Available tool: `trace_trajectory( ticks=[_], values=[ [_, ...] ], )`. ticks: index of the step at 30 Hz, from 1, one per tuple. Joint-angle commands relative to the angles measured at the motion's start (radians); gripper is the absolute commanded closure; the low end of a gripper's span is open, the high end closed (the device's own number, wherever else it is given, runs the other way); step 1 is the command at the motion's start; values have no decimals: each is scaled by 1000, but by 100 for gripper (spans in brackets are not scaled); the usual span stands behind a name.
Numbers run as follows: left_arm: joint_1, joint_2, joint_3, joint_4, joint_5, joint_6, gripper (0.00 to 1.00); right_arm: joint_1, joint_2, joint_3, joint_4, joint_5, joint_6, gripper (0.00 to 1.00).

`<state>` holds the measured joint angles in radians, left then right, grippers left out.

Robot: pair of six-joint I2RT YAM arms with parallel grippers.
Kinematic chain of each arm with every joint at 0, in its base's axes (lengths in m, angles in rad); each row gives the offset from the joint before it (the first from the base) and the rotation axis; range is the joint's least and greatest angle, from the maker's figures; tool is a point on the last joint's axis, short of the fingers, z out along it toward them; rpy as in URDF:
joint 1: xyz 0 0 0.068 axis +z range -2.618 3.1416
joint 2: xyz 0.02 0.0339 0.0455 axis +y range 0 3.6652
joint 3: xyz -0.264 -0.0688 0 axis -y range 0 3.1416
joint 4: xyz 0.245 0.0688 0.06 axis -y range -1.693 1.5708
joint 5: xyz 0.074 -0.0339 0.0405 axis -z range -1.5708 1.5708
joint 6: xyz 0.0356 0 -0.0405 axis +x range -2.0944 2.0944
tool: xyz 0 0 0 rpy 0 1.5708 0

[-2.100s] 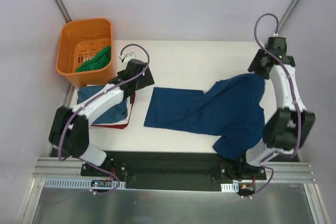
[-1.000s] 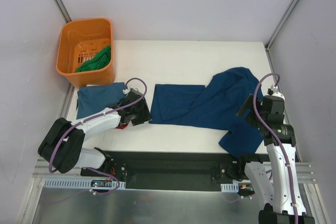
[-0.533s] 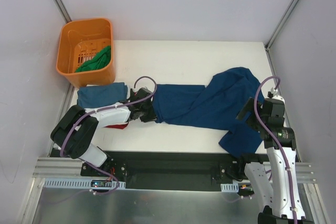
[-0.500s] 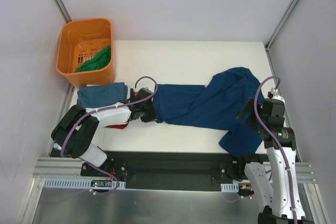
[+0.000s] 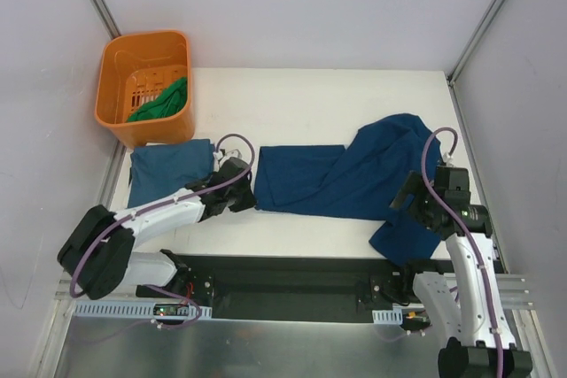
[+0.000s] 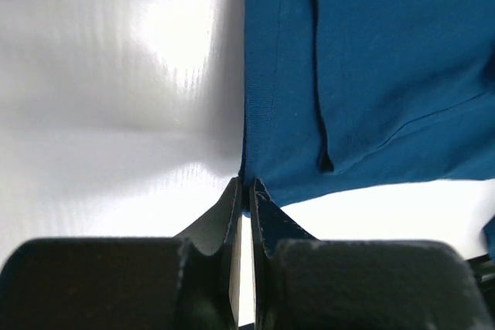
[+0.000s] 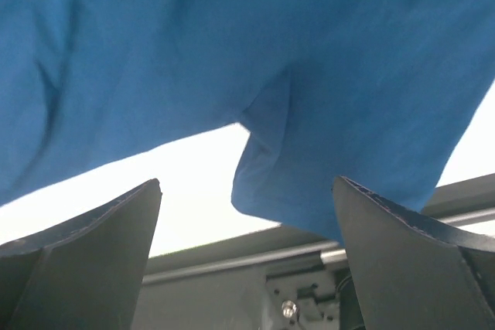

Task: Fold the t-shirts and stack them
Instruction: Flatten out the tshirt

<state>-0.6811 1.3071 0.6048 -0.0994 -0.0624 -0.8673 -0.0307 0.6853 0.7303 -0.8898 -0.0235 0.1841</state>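
Note:
A dark blue t-shirt (image 5: 345, 179) lies spread and rumpled across the middle and right of the white table (image 5: 310, 104). My left gripper (image 5: 249, 198) is at its near left corner and shut on that corner; in the left wrist view the jaws (image 6: 246, 191) pinch the hem of the blue t-shirt (image 6: 371, 75). My right gripper (image 5: 403, 204) hovers open over the shirt's near right part. In the right wrist view its fingers (image 7: 247, 183) stand wide apart with a hanging fold of the blue cloth (image 7: 348, 75) between and beyond them, untouched. A folded teal-blue t-shirt (image 5: 168, 170) lies at the left.
An orange basket (image 5: 115, 59) stands at the far left corner with a green t-shirt (image 5: 164, 99) in it. The shirt's near right end hangs over the table's front edge by the black rail (image 5: 292, 276). Walls close in on both sides.
My left gripper reached the blue shirt's near left corner, shut on it and drew back a little. My right gripper moved toward the table's front edge over the shirt and opened wider.

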Motion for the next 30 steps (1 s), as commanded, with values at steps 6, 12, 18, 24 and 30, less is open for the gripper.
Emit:
trace_trajectory(
  ticks=[6,12,18,24,30],
  values=[
    [2,-111,-68,-40,-143,-1,100,5,295,-103,98,-39,66,4],
    [3,-129,-83,-42,-183,8,100,5,630,-1,221,-9,57,4],
    [5,-123,-76,-25,-191,56,100,5,933,150,287,-13,95,4],
    [21,-69,-39,9,-229,119,100,17,1158,435,216,17,83,4],
    [57,35,44,23,-235,168,100,23,1336,717,224,-65,20,3]
  ],
)
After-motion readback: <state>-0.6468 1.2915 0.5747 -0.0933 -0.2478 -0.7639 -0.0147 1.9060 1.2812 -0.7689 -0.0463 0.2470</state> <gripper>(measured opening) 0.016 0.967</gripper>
